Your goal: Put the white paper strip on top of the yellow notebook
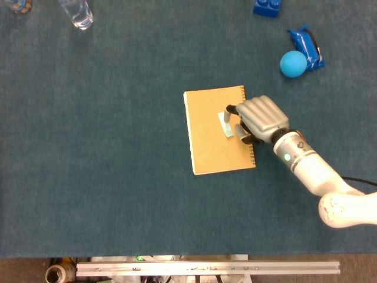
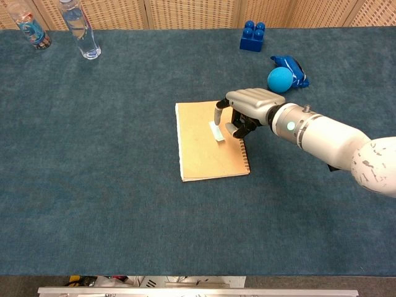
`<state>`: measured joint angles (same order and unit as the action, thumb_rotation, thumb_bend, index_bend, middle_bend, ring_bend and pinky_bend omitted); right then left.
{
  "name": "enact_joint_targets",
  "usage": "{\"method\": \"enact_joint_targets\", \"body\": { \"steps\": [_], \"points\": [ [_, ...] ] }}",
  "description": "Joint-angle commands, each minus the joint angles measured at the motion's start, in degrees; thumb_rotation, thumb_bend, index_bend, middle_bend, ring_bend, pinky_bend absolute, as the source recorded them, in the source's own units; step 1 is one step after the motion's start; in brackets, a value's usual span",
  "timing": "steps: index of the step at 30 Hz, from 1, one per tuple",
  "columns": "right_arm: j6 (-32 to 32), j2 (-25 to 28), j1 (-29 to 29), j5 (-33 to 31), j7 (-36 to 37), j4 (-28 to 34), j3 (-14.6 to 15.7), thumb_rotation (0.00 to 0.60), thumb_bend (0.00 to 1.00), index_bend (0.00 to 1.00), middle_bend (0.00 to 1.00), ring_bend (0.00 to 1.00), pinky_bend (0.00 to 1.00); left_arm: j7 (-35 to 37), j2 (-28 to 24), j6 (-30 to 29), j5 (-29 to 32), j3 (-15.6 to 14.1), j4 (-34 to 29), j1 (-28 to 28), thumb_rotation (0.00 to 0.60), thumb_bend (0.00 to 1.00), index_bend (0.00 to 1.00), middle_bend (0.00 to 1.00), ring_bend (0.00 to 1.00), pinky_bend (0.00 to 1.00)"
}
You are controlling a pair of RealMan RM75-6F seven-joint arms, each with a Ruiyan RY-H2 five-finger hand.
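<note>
White paper strip [image 2: 216, 131] lies on yellow notebook [image 2: 204, 154] — right hand [image 1: 259, 118] fingers spread, empty.

Looks like a lab test bench: teal felt-covered table [image 2: 124, 204], woven partition panels [image 2: 192, 12], aluminium rail [image 1: 206, 268] along the edge.

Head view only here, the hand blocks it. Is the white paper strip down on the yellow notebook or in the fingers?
Observer: Chest view shows the white paper strip lying on the yellow notebook, with nothing wrapped around it.
Operator: Hand clear of it?
Observer: The right hand sits above the notebook's right edge. One of its fingers points down close to the strip's far end; I cannot tell if they touch.
Operator: Top-left clutter is cropped for me. What is it?
Observer: A clear bottle and a labelled bottle, both upright, far from the notebook.
</note>
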<state>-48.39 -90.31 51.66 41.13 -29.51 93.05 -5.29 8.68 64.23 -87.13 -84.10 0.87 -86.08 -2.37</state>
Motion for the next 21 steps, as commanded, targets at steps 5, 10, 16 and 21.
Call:
{"method": "enact_joint_targets", "body": {
  "steps": [5,10,16,21],
  "points": [
    [1.14,0.62,0.76,-2.02,-0.27,0.89,1.1,0.588,0.71,0.39,0.97,1.0,1.0,-0.15,0.0,-0.08,-0.09,-0.08,-0.09,-0.03,0.6,0.26,0.17,0.31,0.28,0.23],
    [1.63,0.45,1.37,-3.18,-0.7,0.93,2.12,0.586,0.71,0.39,0.97,1.0,1.0,0.04,0.01,-0.17,0.14,-0.18,0.1,-0.29,0.6,0.26,0.17,0.31,0.28,0.23],
    [1.42,0.15,1.76,-3.81,-1.16,0.82,3.21,0.586,0.71,0.39,0.97,1.0,1.0,0.36,0.16,-0.23,0.23,-0.14,0.44,-0.38,0.6,0.26,0.17,0.31,0.28,0.23],
    [0.91,0.11,2.03,-4.21,-1.61,0.99,3.87,0.586,0.71,0.39,0.97,1.0,1.0,0.5,0.17,-0.41,-0.04,-0.14,0.53,-0.37,0.6,0.26,0.17,0.31,0.28,0.23]
  ]
}}
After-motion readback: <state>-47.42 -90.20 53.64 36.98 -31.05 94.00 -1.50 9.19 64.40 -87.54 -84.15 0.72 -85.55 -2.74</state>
